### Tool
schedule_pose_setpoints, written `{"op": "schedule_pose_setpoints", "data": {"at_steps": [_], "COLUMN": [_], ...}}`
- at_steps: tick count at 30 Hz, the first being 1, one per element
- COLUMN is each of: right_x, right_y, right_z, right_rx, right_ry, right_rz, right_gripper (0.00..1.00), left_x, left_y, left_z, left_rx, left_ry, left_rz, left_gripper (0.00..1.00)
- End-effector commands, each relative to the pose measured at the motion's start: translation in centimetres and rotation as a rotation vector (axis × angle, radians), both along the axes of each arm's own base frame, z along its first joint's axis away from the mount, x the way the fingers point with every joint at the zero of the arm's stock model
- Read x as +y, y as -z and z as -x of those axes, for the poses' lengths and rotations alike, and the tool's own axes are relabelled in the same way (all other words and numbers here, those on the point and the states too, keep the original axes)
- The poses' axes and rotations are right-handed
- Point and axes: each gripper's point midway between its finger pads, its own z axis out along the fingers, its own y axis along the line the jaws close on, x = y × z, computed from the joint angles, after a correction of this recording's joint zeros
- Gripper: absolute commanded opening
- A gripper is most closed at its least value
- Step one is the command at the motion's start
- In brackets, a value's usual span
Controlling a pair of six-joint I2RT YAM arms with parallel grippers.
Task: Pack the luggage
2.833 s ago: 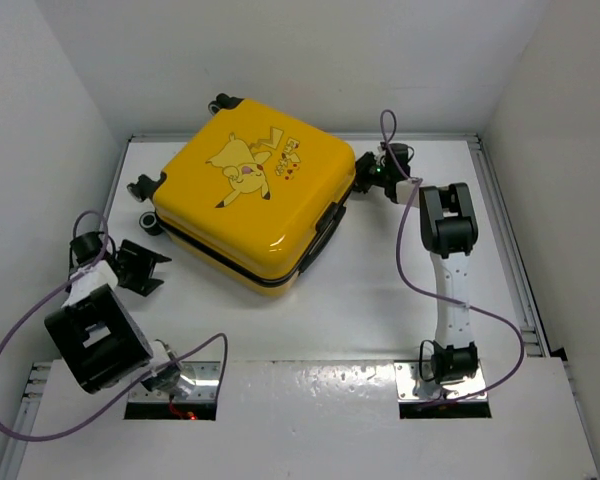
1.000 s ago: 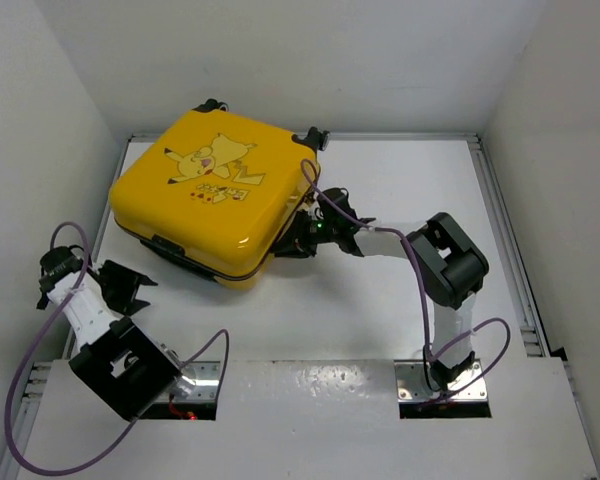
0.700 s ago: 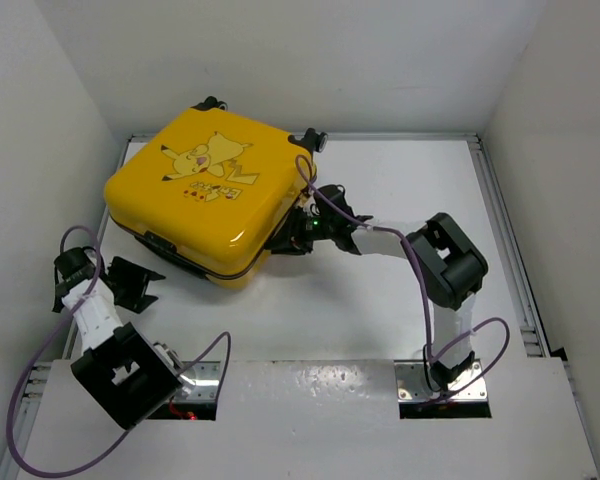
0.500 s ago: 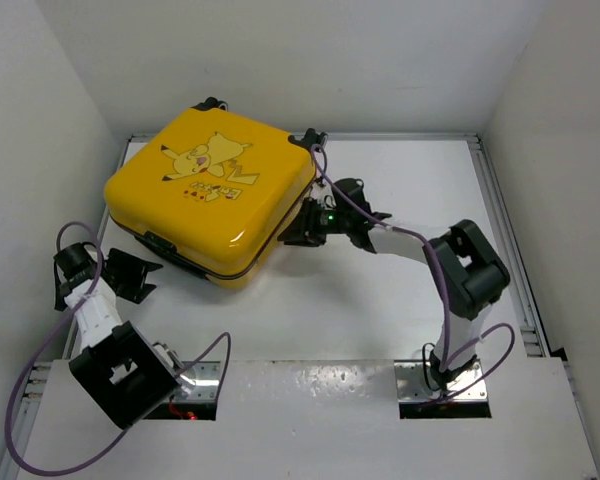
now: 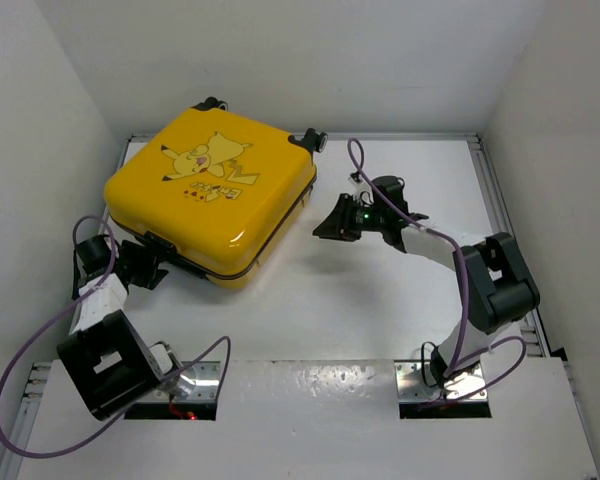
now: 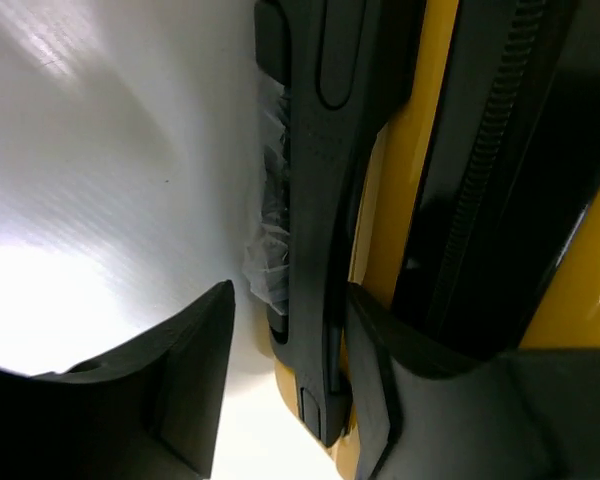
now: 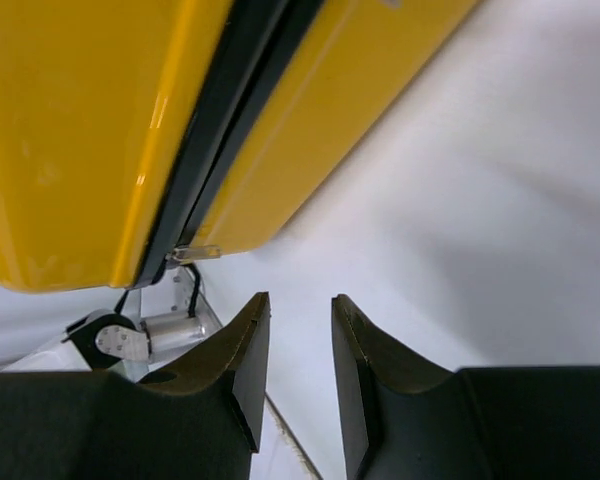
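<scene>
The yellow luggage (image 5: pixel 215 195) lies shut and flat at the back left, Pikachu side up, with its black wheels (image 5: pixel 312 137) at the far edge. My left gripper (image 5: pixel 143 266) is at its near-left side. In the left wrist view it (image 6: pixel 290 345) is open, with one finger on each side of the black side handle (image 6: pixel 315 230), not clamped on it. My right gripper (image 5: pixel 323 230) is open and empty over the bare table, a short way right of the luggage. Its wrist view shows the yellow shell (image 7: pixel 70 120), the black zipper seam (image 7: pixel 220 130) and a zipper pull (image 7: pixel 195 253) ahead of the gripper (image 7: pixel 295 335).
White walls close in the table (image 5: pixel 380 300) on the left, back and right. Metal rails (image 5: pixel 510 250) run along the right edge. The arm bases (image 5: pixel 450 375) sit at the near edge. A purple cable (image 5: pixel 20 350) loops beside the left arm.
The luggage was turned and slid to the left and now rests still. My right gripper has pulled back to the right, away from it. My left gripper has moved up to the side handle.
</scene>
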Motion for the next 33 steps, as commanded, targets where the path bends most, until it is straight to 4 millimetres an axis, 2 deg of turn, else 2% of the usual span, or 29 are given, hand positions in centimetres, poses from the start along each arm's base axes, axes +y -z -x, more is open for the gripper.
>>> {"op": "schedule_pose_setpoints", "data": {"at_steps": [1,5,6,7,8,9,10,11,13,16,19,21,22,23,25,26,28,29,31,32,33], "right_x": [-1.0,-3.0,-3.2,-3.9,-4.3,-4.4,-4.9,-5.2,-5.3,-5.7,-5.5,-5.2,-5.1,-4.8,-4.6,-4.6,-4.6,-4.6,-4.8,-4.8,-4.8], "right_y": [-1.8,-2.2,-2.3,-1.7,-2.6,-2.7,-1.8,-2.9,-2.8,-4.5,-5.1,-5.1,-4.7,-4.6,-4.6,-4.3,-4.4,-4.3,-3.9,-3.7,-3.4], "right_z": [-0.4,-1.5,-1.6,-1.8,-1.9,-2.0,-1.6,-1.7,-1.5,-1.9,-2.1,-1.7,-1.5,-0.9,-0.6,0.0,-0.1,0.0,-0.1,0.0,0.2], "right_rx": [-0.109,-0.188,-0.208,-0.218,-0.299,-0.331,-0.344,-0.439,-0.534,-0.652,-0.662,-0.638,-0.623,-0.612,-0.628,-0.622,-0.637,-0.631,-0.622,-0.613,-0.617], "right_ry": [-0.015,0.03,0.032,0.055,0.039,0.036,0.041,0.023,-0.005,-0.002,-0.016,-0.046,-0.058,-0.087,-0.116,-0.133,-0.137,-0.138,-0.151,-0.16,-0.169], "right_rz": [0.003,0.044,0.058,0.086,0.109,0.122,0.153,0.181,0.215,0.247,0.232,0.211,0.209,0.186,0.176,0.163,0.164,0.165,0.19,0.198,0.206], "right_gripper": [0.31,0.31,0.31,0.31,0.31,0.31,0.31,0.31,0.33,0.34,0.34,0.31,0.28,0.23,0.21,0.2,0.12,0.09,0.04,0.03,0.01], "left_x": [-0.4,-1.2,-1.0,-1.3,-1.5,-1.6,-2.0,-1.7,-1.3,-1.5,-1.8,-2.3,-2.4,-2.1,-1.7,-1.2,0.4,0.9,2.6,3.0,4.2], "left_y": [0.3,1.8,1.6,2.3,2.5,2.9,3.3,3.5,3.6,3.8,4.6,4.4,5.0,4.8,4.5,4.8,4.4,4.9,4.8,5.1,4.3], "left_z": [-1.4,-1.4,-1.9,-1.8,-2.0,-1.9,-1.9,-1.9,-1.9,-2.4,-2.7,-3.1,-2.7,-3.0,-3.0,-2.6,-2.7,-2.3,-2.4,-1.5,-2.0], "left_rx": [-0.018,0.015,-0.001,0.028,0.028,0.044,0.058,0.07,0.084,0.108,0.126,0.123,0.147,0.154,0.168,0.199,0.214,0.245,0.285,0.337,0.345], "left_ry": [-0.02,-0.017,-0.024,-0.028,-0.018,-0.019,-0.004,-0.019,-0.034,-0.015,0.007,0.035,0.046,0.057,0.065,0.07,0.048,0.069,0.077,0.093,0.126], "left_rz": [-0.012,-0.028,-0.039,-0.033,-0.033,-0.041,-0.047,-0.074,-0.099,-0.154,-0.164,-0.182,-0.181,-0.214,-0.241,-0.256,-0.282,-0.295,-0.325,-0.335,-0.39], "left_gripper": [0.5,0.47,0.45,0.44,0.44,0.42,0.42,0.4,0.38,0.35,0.29,0.24,0.2,0.17,0.12,0.07,0.03,0.0,0.0,0.0,0.0]}}
